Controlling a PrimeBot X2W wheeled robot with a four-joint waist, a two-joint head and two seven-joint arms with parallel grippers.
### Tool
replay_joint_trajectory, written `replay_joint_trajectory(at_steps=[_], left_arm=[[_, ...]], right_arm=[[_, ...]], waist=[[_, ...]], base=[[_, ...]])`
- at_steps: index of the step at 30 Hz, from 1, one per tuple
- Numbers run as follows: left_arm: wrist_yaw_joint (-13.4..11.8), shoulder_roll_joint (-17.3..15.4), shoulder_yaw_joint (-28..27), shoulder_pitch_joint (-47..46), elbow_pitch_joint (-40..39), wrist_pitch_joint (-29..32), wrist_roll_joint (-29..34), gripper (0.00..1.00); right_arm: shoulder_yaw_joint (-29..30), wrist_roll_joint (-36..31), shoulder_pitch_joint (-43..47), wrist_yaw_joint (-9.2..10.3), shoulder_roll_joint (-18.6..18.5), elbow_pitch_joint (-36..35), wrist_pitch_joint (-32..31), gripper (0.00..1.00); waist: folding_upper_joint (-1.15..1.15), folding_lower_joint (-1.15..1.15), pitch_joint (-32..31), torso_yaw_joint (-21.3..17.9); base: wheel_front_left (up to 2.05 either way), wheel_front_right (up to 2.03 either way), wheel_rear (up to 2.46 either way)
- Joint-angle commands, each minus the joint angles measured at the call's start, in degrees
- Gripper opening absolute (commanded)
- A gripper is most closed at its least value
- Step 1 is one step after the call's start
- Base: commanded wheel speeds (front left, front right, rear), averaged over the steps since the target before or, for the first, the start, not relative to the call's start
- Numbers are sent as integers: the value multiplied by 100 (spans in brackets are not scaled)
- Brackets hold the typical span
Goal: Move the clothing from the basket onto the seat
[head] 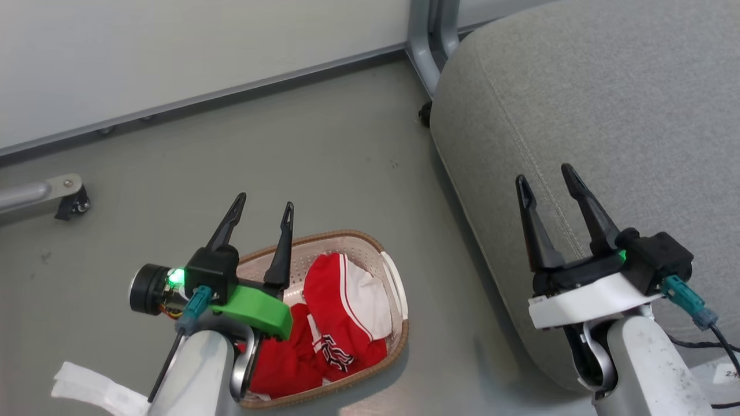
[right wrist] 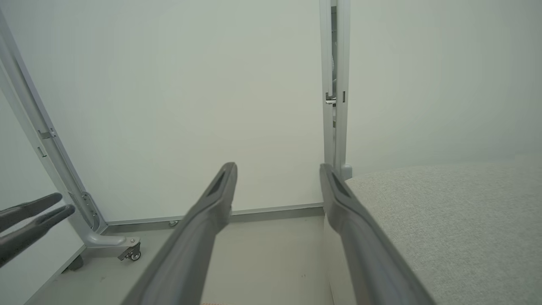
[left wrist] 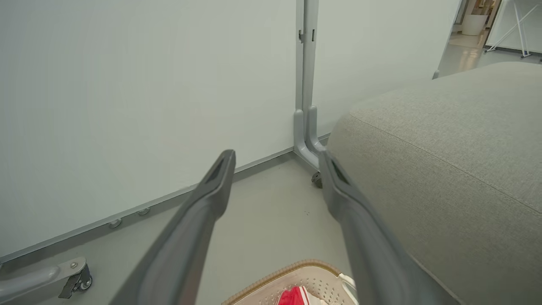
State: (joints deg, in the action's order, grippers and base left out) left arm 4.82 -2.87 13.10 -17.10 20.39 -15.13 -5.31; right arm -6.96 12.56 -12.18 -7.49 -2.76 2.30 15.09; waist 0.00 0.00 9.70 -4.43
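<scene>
Red clothing (head: 338, 315) in laundry basket (head: 347, 236) lies at 5 o'clock of nearer left end effector (head: 263, 203), fingers spread, empty.

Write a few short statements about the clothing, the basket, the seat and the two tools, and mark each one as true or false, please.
1. The red clothing lies inside the basket. True.
2. The left tool is shut on a garment. False: it is open and holds nothing, above the basket.
3. The basket stands on the seat. False: it stands on the floor, beside the seat.
4. The right tool is open and holds nothing. True.
</scene>
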Motion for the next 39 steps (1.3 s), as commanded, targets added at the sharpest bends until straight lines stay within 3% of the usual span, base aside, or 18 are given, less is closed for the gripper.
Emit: replay_joint_trajectory(at_steps=[1, 15, 39], left_arm=[[37, -74, 12, -201, 96, -5, 77, 100], [209, -409, 286, -1496, 1555, -4, 188, 100], [154, -594, 411, -3038, 4211, -4, 120, 100]], right_arm=[[-4, 2, -152, 0, -21, -78, 12, 100], [-146, 261, -1134, 0, -17, -632, 12, 100], [-335, 360, -1910, 0, -18, -1051, 12, 100]], waist=[[0, 0, 544, -423], [0, 0, 2054, -1030], [0, 0, 3633, -1222]], base=[[0, 0, 0], [0, 0, 0], [0, 0, 0]])
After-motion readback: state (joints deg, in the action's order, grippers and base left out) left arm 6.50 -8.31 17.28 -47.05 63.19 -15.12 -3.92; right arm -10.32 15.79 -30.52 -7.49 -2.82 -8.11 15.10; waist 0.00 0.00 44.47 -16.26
